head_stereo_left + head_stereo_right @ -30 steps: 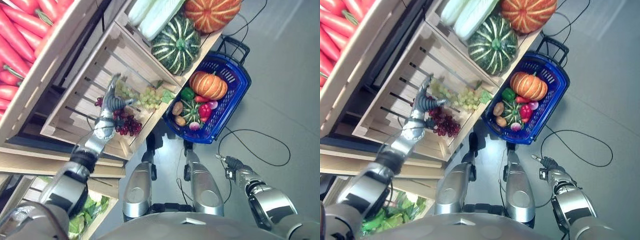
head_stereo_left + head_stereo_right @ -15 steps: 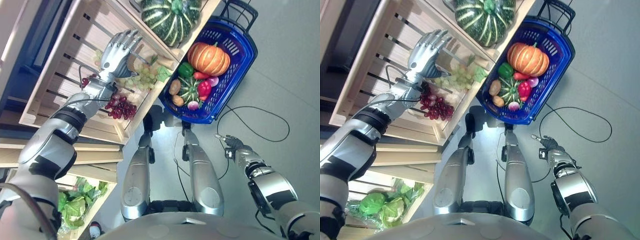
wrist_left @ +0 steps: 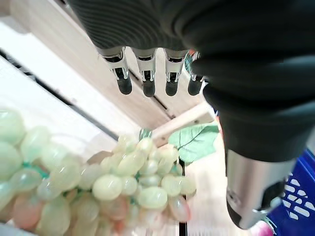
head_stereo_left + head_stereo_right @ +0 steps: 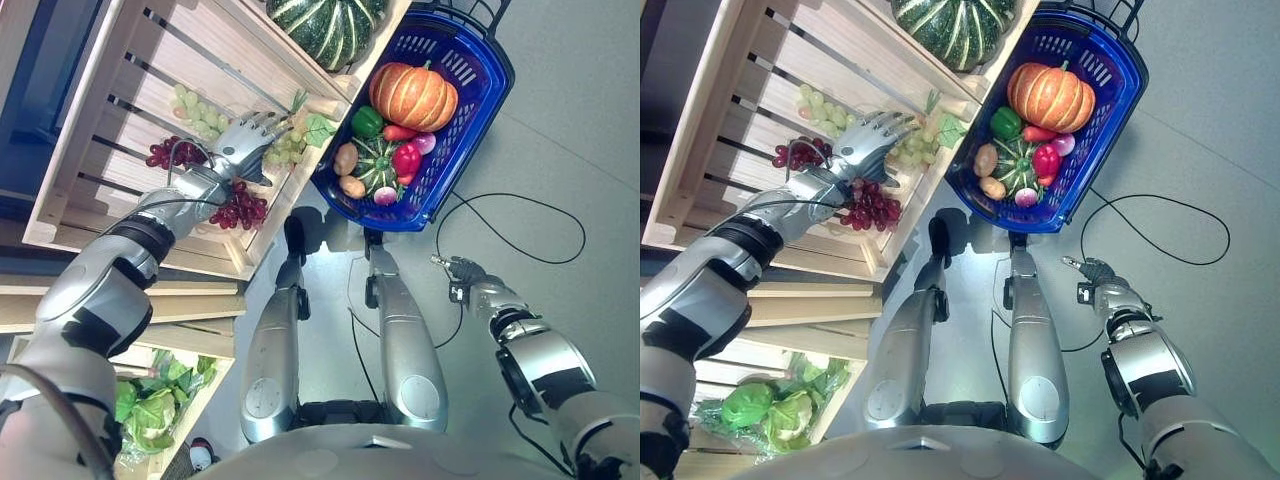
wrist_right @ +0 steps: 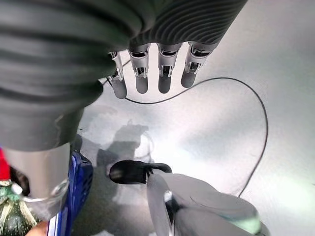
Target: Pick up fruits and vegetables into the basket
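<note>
Raised above the grey floor stands the blue basket (image 4: 470, 100), holding an orange pumpkin (image 4: 413, 95), beside the wooden crate (image 4: 120, 60). Head views: I see my left hand (image 4: 243, 148), fingers extended, over the green grapes (image 4: 290, 143), red grapes (image 4: 238, 208) below it. Left wrist view: fingers straight, holding nothing above the green grapes. Right wrist view: right hand (image 5: 147, 73) relaxed over the floor.

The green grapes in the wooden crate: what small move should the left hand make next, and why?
Probably lower the left hand a little and curl its fingers round the green grapes. Its fingers are straight and hold nothing, and the bunch lies just past the fingertips in the wooden crate. The blue basket stands close beside the crate.
</note>
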{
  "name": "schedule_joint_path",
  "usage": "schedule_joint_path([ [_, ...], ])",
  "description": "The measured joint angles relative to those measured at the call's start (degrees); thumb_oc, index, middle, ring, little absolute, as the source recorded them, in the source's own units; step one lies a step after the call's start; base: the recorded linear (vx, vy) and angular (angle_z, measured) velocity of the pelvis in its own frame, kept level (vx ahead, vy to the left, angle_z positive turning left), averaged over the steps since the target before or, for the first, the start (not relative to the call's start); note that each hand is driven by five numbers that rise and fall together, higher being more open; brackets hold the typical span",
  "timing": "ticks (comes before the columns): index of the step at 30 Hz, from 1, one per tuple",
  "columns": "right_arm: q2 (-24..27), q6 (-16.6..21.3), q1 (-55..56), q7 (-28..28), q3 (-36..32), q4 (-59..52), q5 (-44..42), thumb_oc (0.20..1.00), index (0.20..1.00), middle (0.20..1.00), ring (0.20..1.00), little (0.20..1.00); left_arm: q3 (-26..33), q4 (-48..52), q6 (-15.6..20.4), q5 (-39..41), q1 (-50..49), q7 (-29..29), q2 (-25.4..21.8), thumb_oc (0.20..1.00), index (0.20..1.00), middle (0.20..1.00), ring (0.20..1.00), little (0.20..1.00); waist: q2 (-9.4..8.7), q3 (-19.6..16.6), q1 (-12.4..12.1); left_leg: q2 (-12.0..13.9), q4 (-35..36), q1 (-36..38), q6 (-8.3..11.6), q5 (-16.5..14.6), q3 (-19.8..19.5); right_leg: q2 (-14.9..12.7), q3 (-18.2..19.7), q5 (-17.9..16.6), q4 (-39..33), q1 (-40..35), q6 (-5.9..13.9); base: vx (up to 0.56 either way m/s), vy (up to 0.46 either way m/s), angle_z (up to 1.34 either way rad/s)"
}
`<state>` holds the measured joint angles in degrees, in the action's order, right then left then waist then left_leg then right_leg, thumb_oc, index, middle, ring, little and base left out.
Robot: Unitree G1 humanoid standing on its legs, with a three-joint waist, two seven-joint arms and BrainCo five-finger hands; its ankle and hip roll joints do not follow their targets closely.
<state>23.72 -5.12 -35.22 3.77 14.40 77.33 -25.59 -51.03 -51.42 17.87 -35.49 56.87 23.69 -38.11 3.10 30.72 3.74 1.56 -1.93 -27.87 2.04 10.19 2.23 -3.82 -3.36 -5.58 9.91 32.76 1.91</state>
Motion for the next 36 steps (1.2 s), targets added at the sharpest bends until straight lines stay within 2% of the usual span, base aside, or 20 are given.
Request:
schedule_joint_path([
  [3, 0.09, 0.00, -0.45, -0.07, 0.01, -0.01, 0.00, 1.000, 1.000, 1.000, 1.000, 1.000, -0.01, -3.95, -0.32, 0.06, -0.15, 0.44, 1.47, 1.000, 1.000, 1.000, 1.000, 1.000, -0.07, 0.01, 0.35, -0.03, -0.22, -0.14, -0.04, -0.07, 0.23, 0.01, 0.33, 0.00, 0.11, 0.19, 0.01, -0.01, 0.018, -0.04],
  [8, 0.07, -0.01, -1.62, -0.05, 0.06, -0.03, -0.03, 1.000, 1.000, 1.000, 1.000, 1.000, 0.11, -8.08, -3.09, -0.60, -0.06, 3.88, 1.96, 1.000, 1.000, 1.000, 1.000, 1.000, -0.54, 0.16, 0.79, 0.02, -1.11, -2.17, -0.09, -0.30, 0.57, 0.18, 1.01, -0.01, 0.77, 2.42, 0.01, -0.01, 0.002, -0.05],
  [13, 0.07, -0.01, -1.78, 0.11, 0.17, -0.14, -0.12, 1.000, 1.000, 1.000, 1.000, 1.000, 0.27, -12.08, -6.54, -1.38, 0.43, 9.28, 2.32, 1.000, 1.000, 1.000, 1.000, 1.000, -2.11, 0.51, 1.30, 0.14, -2.92, -4.50, -0.17, -0.84, 0.55, 0.57, 1.14, 0.00, 1.26, 4.24, -0.01, 0.00, 0.001, -0.01],
  [20, -0.07, -0.06, -1.96, 1.12, 1.95, -1.14, -0.27, 1.000, 1.000, 1.000, 1.000, 1.000, 0.73, -16.42, -9.01, -3.91, 2.73, 15.69, 2.84, 1.000, 1.000, 1.000, 1.000, 1.000, -3.11, 0.58, 1.87, 0.15, -4.86, -7.16, -0.17, -1.54, 0.51, 0.51, 1.21, 0.00, 2.25, 6.41, -0.01, 0.00, 0.000, 0.00],
  [28, -0.37, 0.09, -3.74, 1.33, 2.93, -2.10, -0.53, 1.000, 1.000, 1.000, 1.000, 1.000, 1.33, -19.10, -9.33, -5.12, 3.87, 19.77, 4.68, 1.000, 1.000, 1.000, 1.000, 1.000, -4.14, 0.60, 2.34, 0.25, -6.64, -9.31, 0.17, -2.21, 0.44, 0.54, 1.28, 0.34, 3.30, 8.22, -0.26, 0.00, 0.000, 0.00],
  [36, -0.38, 0.10, -4.01, 2.14, 3.53, -2.41, -2.47, 1.000, 1.000, 1.000, 1.000, 1.000, 1.32, -19.83, -10.10, -5.26, 4.51, 20.44, 4.99, 1.000, 1.000, 1.000, 1.000, 1.000, -4.60, 0.62, 2.88, 0.32, -8.86, -11.91, -0.20, -2.80, 0.50, 0.57, 1.48, 0.34, 4.18, 10.36, -0.27, 0.00, 0.000, 0.00],
])
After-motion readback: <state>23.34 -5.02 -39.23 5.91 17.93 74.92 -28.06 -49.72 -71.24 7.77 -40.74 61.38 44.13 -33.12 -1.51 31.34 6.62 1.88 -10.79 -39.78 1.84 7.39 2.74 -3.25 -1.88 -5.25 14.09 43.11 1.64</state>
